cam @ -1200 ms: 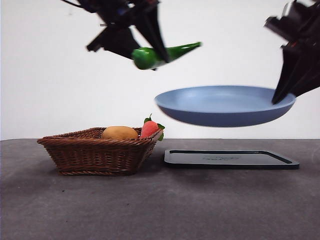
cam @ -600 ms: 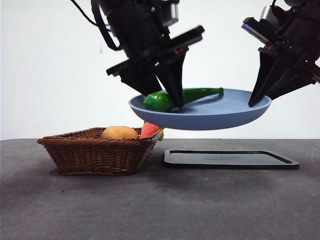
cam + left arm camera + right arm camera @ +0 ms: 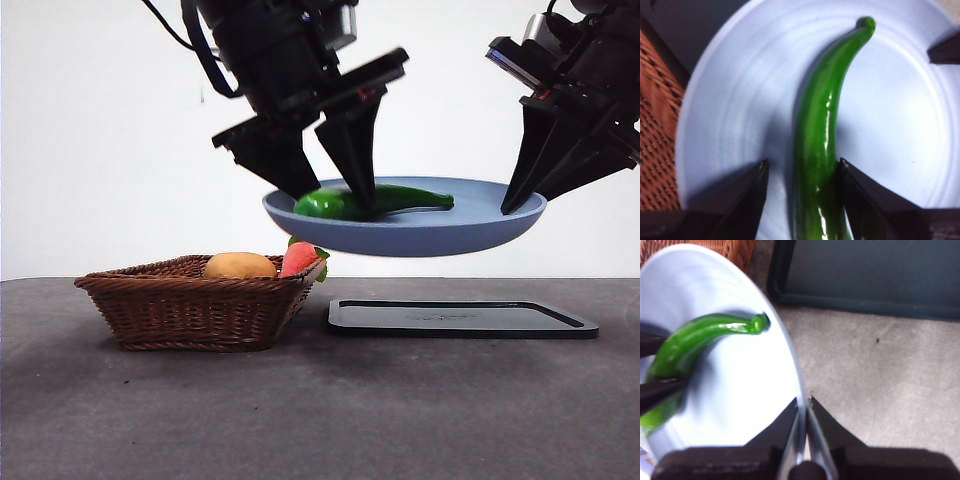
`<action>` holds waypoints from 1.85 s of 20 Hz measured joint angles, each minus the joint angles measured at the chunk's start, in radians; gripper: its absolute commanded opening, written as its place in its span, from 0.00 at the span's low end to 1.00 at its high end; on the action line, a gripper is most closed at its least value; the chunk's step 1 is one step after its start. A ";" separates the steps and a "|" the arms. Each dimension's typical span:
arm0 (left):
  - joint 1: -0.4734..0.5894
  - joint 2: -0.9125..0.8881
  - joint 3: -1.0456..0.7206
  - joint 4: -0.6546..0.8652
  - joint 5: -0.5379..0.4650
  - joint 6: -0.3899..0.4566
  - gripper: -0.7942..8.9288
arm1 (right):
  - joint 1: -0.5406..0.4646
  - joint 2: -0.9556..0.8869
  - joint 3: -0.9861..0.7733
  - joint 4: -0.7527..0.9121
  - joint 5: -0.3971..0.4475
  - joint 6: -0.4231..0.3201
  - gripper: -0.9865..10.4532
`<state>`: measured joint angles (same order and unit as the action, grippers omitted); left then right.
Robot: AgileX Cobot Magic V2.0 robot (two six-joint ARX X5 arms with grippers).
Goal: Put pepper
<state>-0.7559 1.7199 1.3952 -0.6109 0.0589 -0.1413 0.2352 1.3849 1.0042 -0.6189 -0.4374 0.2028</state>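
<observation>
Closest to the camera is the grey table, and on it the wicker basket with a tan potato and a reddish carrot-looking veg with green leaves poking over its rim. Just beside the basket sits a flat black tray.

Up in the air above those is the blue plate, held by the right gripper, whose jaws are pinched tight on the plate's rim, one jaw above and one below the edge. In the front view that gripper comes in from the upper right.

The pepper lies lengthwise in the plate, thick end toward the basket side and the curled tip pointing toward the right gripper's edge. The left gripper is down over the thick end, jaws spread apart. The pepper runs between them: one finger looks to be right against its side, while the other finger stands off with a strip of bare plate showing in the gap. So it's straddled, not squeezed, and the pepper looks to be resting on the plate's surface.

Behind it all, plain white wall.
</observation>
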 measured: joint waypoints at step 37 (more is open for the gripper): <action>0.000 -0.591 0.000 -0.152 -0.056 0.048 0.34 | -0.236 0.615 0.389 0.133 0.046 0.085 0.21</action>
<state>-0.7559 1.1286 1.3952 -0.7631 0.0025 -0.0933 -0.0006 1.9999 1.3933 -0.4862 -0.3916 0.2878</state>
